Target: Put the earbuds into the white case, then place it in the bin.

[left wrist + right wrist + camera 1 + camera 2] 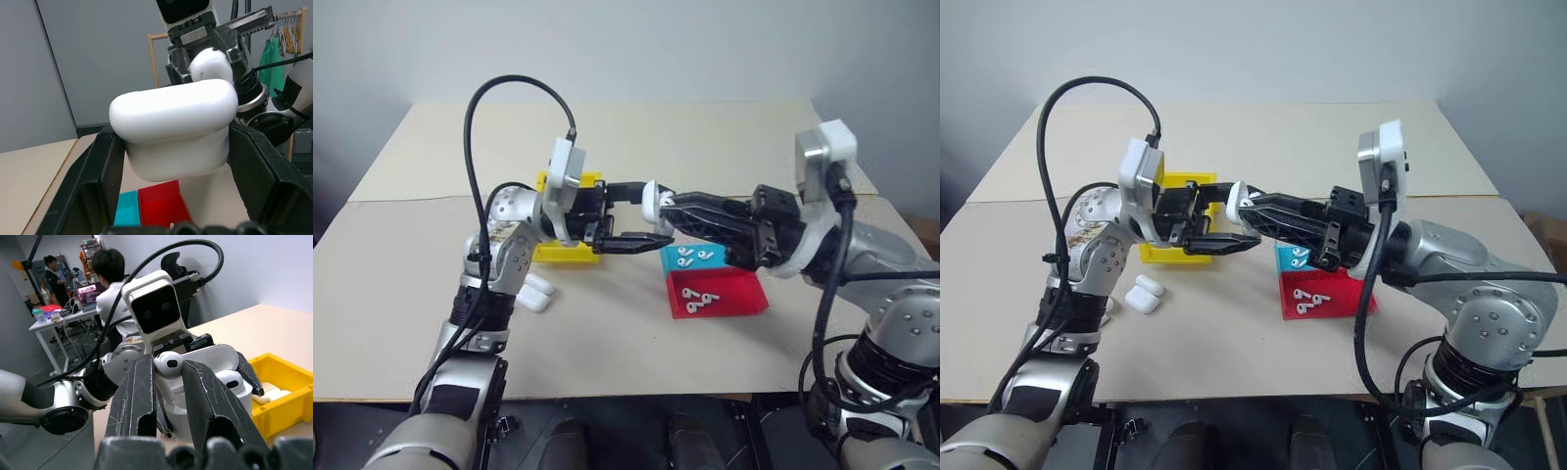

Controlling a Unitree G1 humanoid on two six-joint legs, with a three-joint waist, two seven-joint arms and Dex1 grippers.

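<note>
The small glossy white rounded earbud case (176, 129) is held between the two black fingers of the left hand (628, 212), fingers set wide on the case's sides, lid hinged open. In the right wrist view one earbud (234, 380) is already seated in a well of the case. The right hand (168, 382) is pinched narrow on a tiny glossy white stemmed earbud (168, 363), bulb end showing above the fingertips.

Key relation: the case lies directly ahead of the right hand's fingertips, just beyond and slightly below the held earbud, w/ the two hands pointing at each other, tips nearly meeting above the surface. The earbud's long axis (stem) seems to run down between the right fingers, roughly in line w/ the case's wells; judged, the coming move is a short push of the stem into the free well. The right hand is the nearer to that well; the left only steadies the case.

The yellow plastic tall-walled bin (570, 253) sits behind and below the left hand, near it, w/ white items inside.

Hard to make out: the stem is hidden by the right fingers; the empty well is covered by the earbud and fingertips; whether the earbud already touches the case cannot be told.
</note>
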